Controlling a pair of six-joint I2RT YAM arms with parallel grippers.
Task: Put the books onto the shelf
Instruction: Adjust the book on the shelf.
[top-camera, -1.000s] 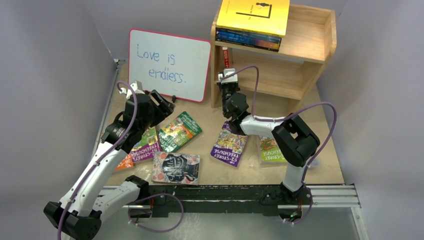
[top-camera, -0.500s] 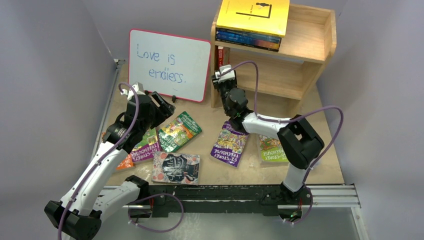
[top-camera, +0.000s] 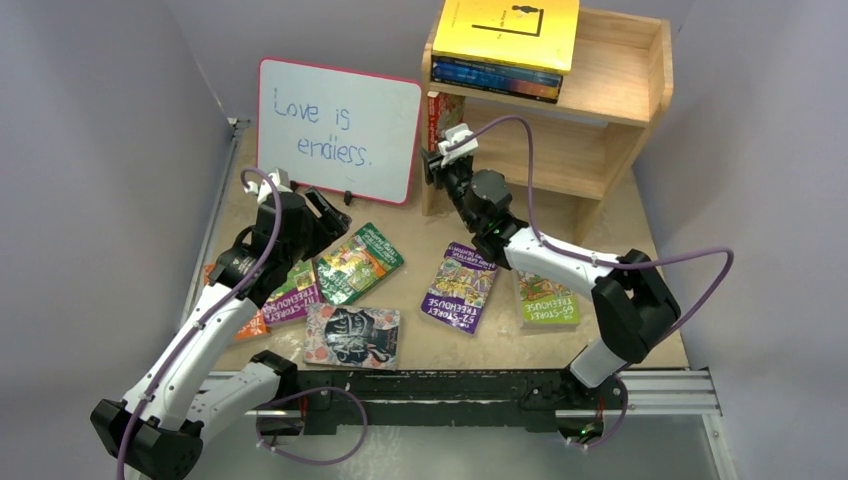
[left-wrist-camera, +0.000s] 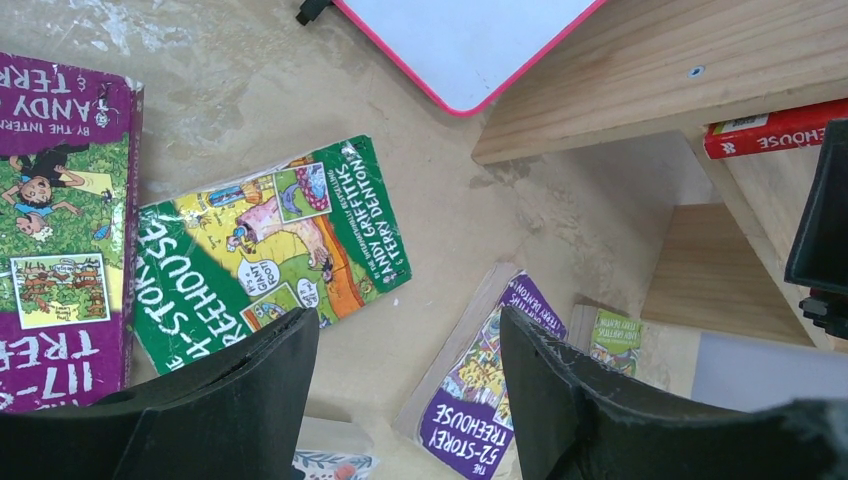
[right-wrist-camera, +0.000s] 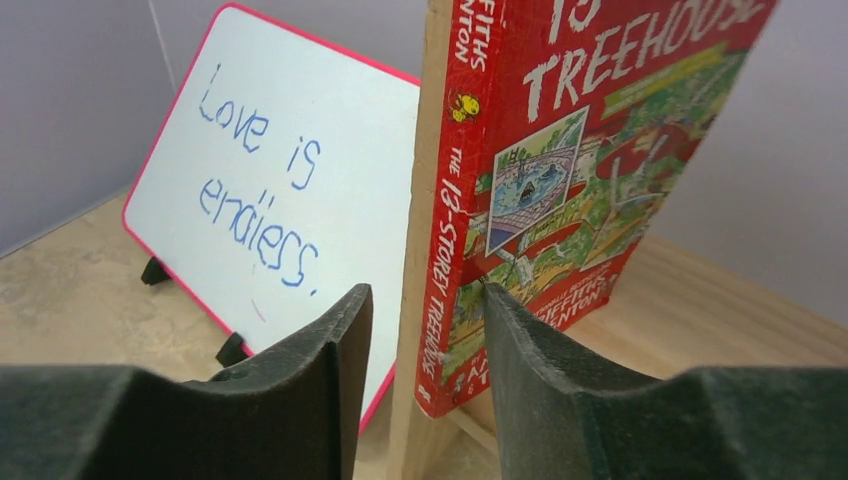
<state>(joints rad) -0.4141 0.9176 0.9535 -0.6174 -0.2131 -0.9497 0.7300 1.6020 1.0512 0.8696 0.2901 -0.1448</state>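
The wooden shelf (top-camera: 600, 100) stands at the back right, with a yellow book (top-camera: 510, 30) lying on dark blue books (top-camera: 497, 78) on its top tier. A red book (right-wrist-camera: 560, 180) stands upright on the lower tier against the left side panel (right-wrist-camera: 425, 200). My right gripper (right-wrist-camera: 425, 310) is open and straddles that panel and the book's near edge. One fingertip (right-wrist-camera: 495, 300) is at the cover. Above the table, my left gripper (left-wrist-camera: 405, 340) hangs open and empty between a green book (left-wrist-camera: 270, 250) and a purple book (left-wrist-camera: 480, 390).
A pink-edged whiteboard (top-camera: 338, 128) leans just left of the shelf. More books lie flat on the table: a floral one (top-camera: 352, 335), a purple one (top-camera: 292, 295), an orange one (top-camera: 250, 322) and a light green one (top-camera: 545, 300).
My right gripper carried the red book left against the shelf's side panel and then opened. The left arm has hardly moved.
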